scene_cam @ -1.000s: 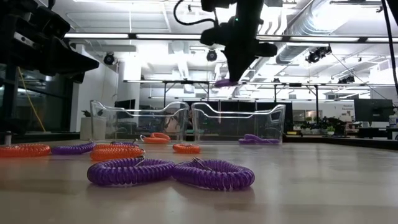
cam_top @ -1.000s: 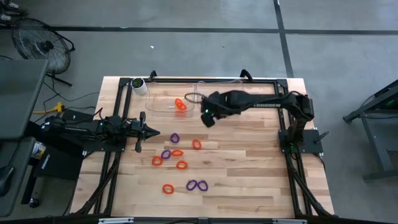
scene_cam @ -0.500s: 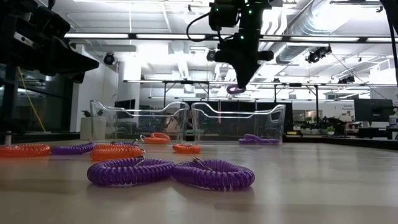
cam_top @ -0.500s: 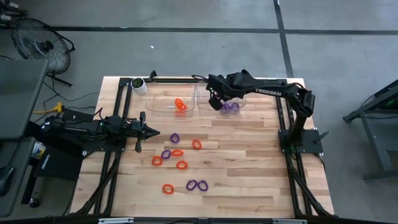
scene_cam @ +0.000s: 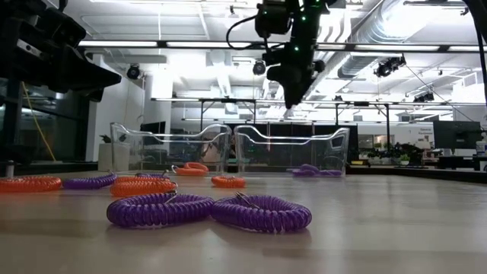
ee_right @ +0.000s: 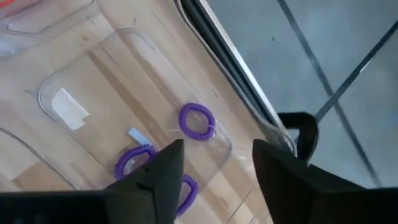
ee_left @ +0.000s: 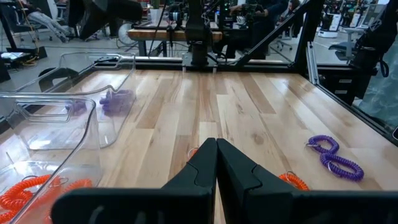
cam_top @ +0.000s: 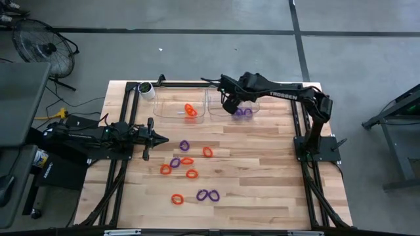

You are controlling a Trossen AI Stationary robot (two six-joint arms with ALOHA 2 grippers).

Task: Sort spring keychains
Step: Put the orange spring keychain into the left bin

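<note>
- Lying flat on the desk (cam_top: 262, 190) in a loose cluster between the two arms, the loose spring keychains (cam_top: 187, 160) mix orange and purple loops.
- Nearest the front edge, a purple pair (cam_top: 207, 195) touches end to end, so that its long axis runs across the desk; in the low view the same pair (scene_cam: 209, 211) lies side by side in the foreground.
- An orange loop (cam_top: 177, 198) sits just beside that pair, on the left arm's side.
- Orange keychains (cam_top: 190, 110) lie inside the left clear bin (cam_top: 172, 113) at the far edge.
- Purple keychains (cam_top: 243, 112) lie inside the right clear bin (cam_top: 259, 110); the right wrist view shows one round loop (ee_right: 197, 121) flat on the bin floor, apart from two others (ee_right: 134, 160).
- Right tool (cam_top: 230, 105) hangs above the right bin with its fingers (ee_right: 152, 180) spread and nothing between them.
- Left tool (cam_top: 157, 139) waits raised at the left side of the desk, fingers (ee_left: 198, 169) clenched together and empty, pointing toward the cluster.
</note>
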